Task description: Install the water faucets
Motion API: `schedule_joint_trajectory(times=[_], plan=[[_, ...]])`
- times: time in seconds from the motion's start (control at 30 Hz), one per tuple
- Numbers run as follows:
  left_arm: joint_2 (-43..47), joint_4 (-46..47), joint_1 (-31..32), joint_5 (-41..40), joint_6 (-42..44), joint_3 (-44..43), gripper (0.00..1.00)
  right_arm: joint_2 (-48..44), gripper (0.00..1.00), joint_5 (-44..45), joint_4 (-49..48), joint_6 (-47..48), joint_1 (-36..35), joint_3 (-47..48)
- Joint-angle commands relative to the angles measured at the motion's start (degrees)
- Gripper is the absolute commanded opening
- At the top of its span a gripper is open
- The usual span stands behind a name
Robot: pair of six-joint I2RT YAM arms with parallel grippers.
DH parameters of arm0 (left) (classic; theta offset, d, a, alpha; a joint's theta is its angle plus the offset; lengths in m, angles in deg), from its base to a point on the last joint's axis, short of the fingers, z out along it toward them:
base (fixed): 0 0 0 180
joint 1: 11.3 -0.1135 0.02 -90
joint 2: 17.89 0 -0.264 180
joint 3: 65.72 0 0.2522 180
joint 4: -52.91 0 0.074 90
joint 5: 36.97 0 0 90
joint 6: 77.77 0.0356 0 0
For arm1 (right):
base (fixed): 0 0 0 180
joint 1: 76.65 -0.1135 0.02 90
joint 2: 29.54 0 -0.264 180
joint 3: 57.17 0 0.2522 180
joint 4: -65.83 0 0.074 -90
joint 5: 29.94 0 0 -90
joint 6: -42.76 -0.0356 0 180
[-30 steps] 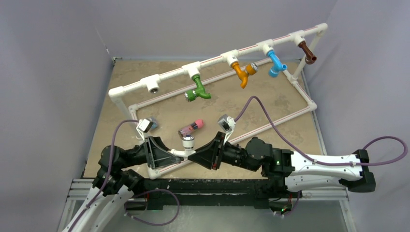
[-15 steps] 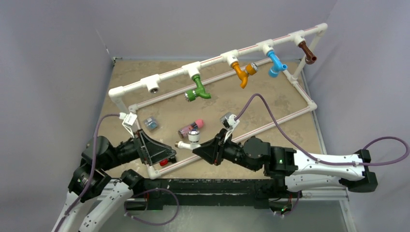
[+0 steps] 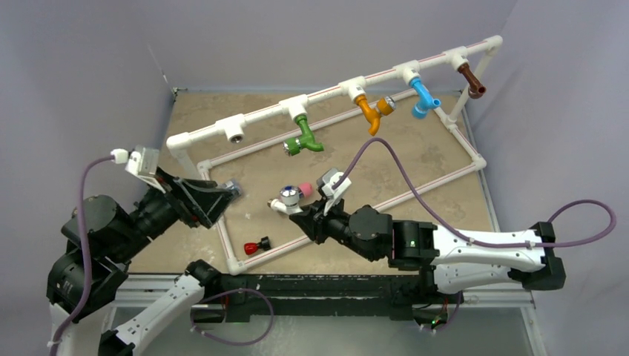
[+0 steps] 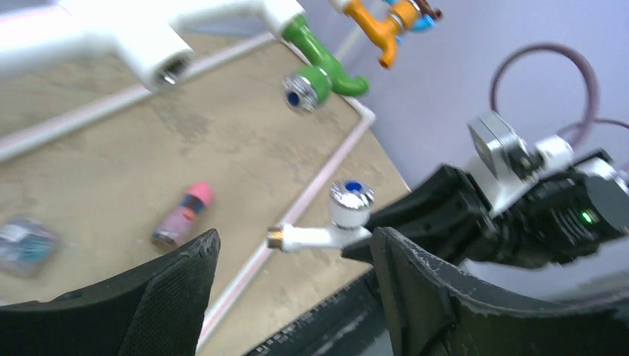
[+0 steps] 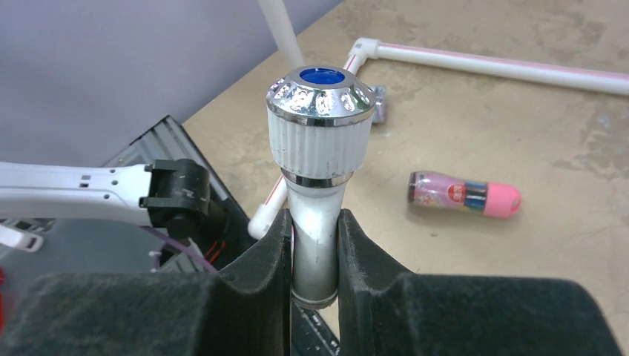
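- Right hand [image 5: 315, 222] is clamped on the white faucet [image 5: 319, 141], its two pads pressed against the stem just under the ribbed knob. The knob with its blue cap stands clear above them.
- From above, that faucet is carried off the surface [image 3: 415, 163], near the front rail of the pipe frame [image 3: 326, 93], with its threaded end pointing to the left.
- Left hand [image 3: 222, 202] has its jaws spread and nothing between them. It sits apart from the white faucet, on the frame's left side.
- Done, as far as I can judge: four faucets sit in the top rail, namely the green faucet [image 3: 303, 139], the orange faucet [image 3: 371, 111], the blue faucet [image 3: 423, 96] and the brown faucet [image 3: 471, 80]. (How tightly each is seated cannot be read from here.)
- Left to do: one T-fitting [image 3: 234, 133] at the left end of the rail shows a bare threaded mouth, and the white faucet looks meant for it. So the task reads as near its end, with a single install outstanding.
- Well apart from that fitting for now, the white faucet must cross to it, line its thread up with the mouth and be turned in.
- Lying loose on the surface are a pink-capped cylinder [image 5: 463, 196] and a small red piece [image 3: 257, 245] by the front rail; neither seems part of the job.
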Motion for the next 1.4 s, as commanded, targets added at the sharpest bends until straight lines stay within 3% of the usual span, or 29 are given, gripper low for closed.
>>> schedule_joint_trajectory(times=[0.0,0.07,0.13,0.4,0.53,0.73,1.1,1.37], plan=[[-4.64,-1.2,0.0,-18.21,8.83,-6.92,0.66,0.62,0.0,5.24,-8.19,10.01,-2.03,3.95],[-6.9,0.07,-0.04,-24.14,11.93,-9.55,0.57,1.53,0.0,7.39,-9.8,13.22,-2.97,4.5],[-9.11,2.2,0.0,-30.64,15.04,-11.32,0.37,2.33,0.0,11.07,-13.2,17.24,-4.72,4.45],[-15.25,23.81,-0.02,-46.92,34.5,-7.1,0.0,5.53,0.0,18.08,-24.72,30.75,-7.02,5.88],[-18.52,34.49,-0.08,-50.12,44.22,-3.62,0.0,8.75,0.0,18.28,-26.06,34.36,-7.19,8.86],[-23.18,41.79,-1.17,-51.3,49.82,-0.26,0.0,13.15,0.0,21.05,-31.69,40.23,-7.22,11.19],[-30.17,32.56,-14.76,-41.2,36.29,-2.87,0.0,19.22,0.0,20.16,-32.79,44.31,-7.18,15.91],[-31.58,30.24,-20.99,-37.69,30.1,0.64,0.0,22.04,0.0,22.7,-35.63,48.77,-6.92,18.1]])
